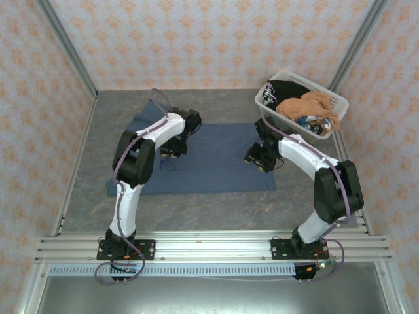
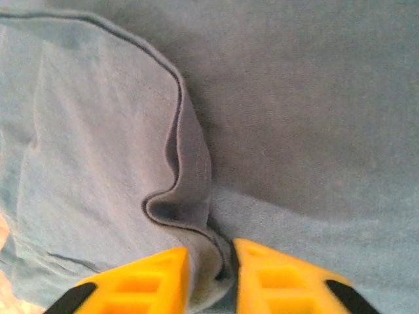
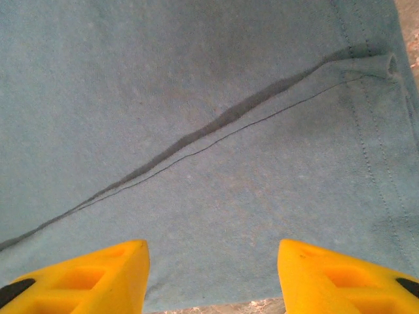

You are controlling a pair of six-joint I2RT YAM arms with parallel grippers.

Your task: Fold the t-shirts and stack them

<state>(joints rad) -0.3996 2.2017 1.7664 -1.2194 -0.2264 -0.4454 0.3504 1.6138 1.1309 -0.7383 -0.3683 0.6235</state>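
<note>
Spread flat across the middle of the grey, stone-mottled table (image 1: 196, 209): a blue shirt (image 1: 222, 160) of soft matte knit, roughly rectangular from above, one part reaching out toward the far left. Through the left wrist camera, the same blue shirt (image 2: 294, 131) rumpled into a curved ridge, a stitched hem running along it.

Left gripper (image 1: 173, 152) down on the shirt's left part. Up close, left gripper (image 2: 211, 252) with yellow wedge-shaped plastic fingers nearly together, closing around a raised fold of that cloth.

Right gripper (image 1: 262, 163) over the shirt's right part. Up close, right gripper (image 3: 213, 243) with jaws spread wide and nothing between them, over smooth blue shirt (image 3: 196, 85) crossed by one long diagonal crease. Double stitching near the right edge, a sliver of table past the hem at the bottom.

At the far right corner, a white plastic basket (image 1: 267, 104), lattice-walled, set askew. Inside, heaped and crumpled: a black shirt (image 1: 283, 90) with white print, partly buried, and an orange shirt (image 1: 308, 104) on top. Below the orange one, a scrap of bluish patterned cloth, too bunched to identify.

From above, fingertips of both grippers peeking out from under the wrists. In both close views, finger bases cut off by the lower edge.

Counted: three recognisable shirts, one basket, two arms, two grippers.
</note>
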